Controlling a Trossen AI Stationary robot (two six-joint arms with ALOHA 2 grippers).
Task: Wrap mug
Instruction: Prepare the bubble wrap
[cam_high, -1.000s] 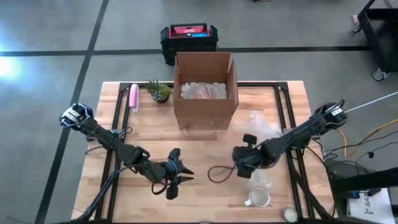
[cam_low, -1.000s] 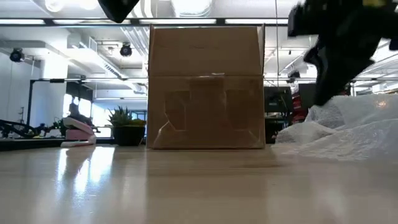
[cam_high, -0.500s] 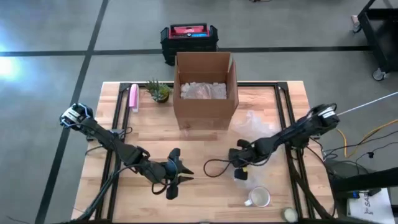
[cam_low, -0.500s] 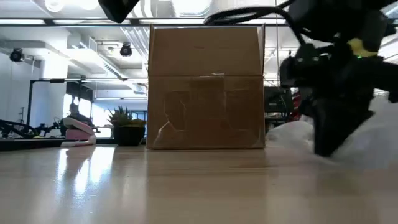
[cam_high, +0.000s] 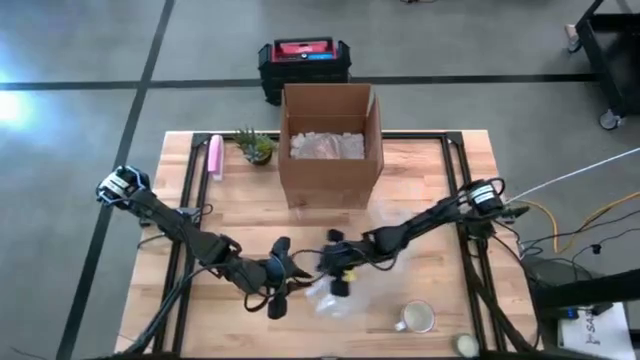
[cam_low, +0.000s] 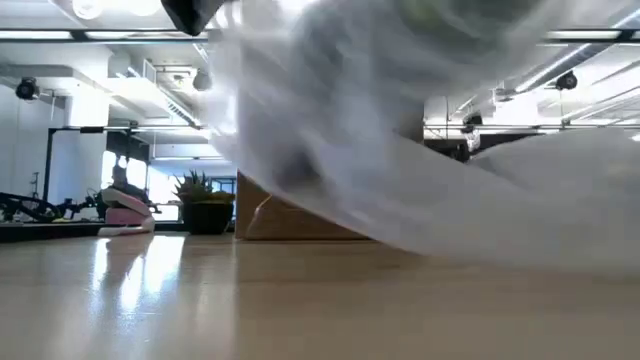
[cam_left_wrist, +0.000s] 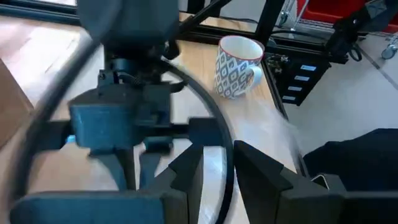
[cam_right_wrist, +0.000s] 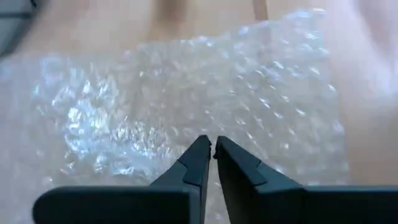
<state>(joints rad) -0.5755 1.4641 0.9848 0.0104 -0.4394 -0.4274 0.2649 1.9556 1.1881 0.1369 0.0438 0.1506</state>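
Observation:
A sheet of clear bubble wrap (cam_high: 358, 290) lies near the table's front middle and fills much of the low view (cam_low: 400, 140). My right gripper (cam_high: 336, 268) reaches in from the right and is shut on it. The patterned mug (cam_high: 415, 318) stands upright on its base near the front right, clear of the wrap; the left wrist view shows it too (cam_left_wrist: 235, 65). My left gripper (cam_high: 290, 272) rests just left of the right gripper, its fingers (cam_left_wrist: 186, 177) a little apart with nothing between them. My right gripper pinches the bubble wrap between its two shut fingertips (cam_right_wrist: 200, 149), which come at it slanting down from above. The wrap spreads out beyond the tips (cam_right_wrist: 186, 93). Near the grip it is raised off the table (cam_low: 330, 110), and its right part trails on the tabletop (cam_low: 560, 220).
An open cardboard box (cam_high: 330, 145) with white filling stands at the far middle. A small plant (cam_high: 257, 146) and a pink object (cam_high: 214, 156) sit at the far left. A small round object (cam_high: 465, 345) lies at the front right corner. Bare wood shows at the front left.
My right gripper has swept from the table's right side toward its left, ending close to my left gripper. It has dragged the bubble wrap with it from the right part of the table to the front middle, partly lifted. The mug has stayed in place.

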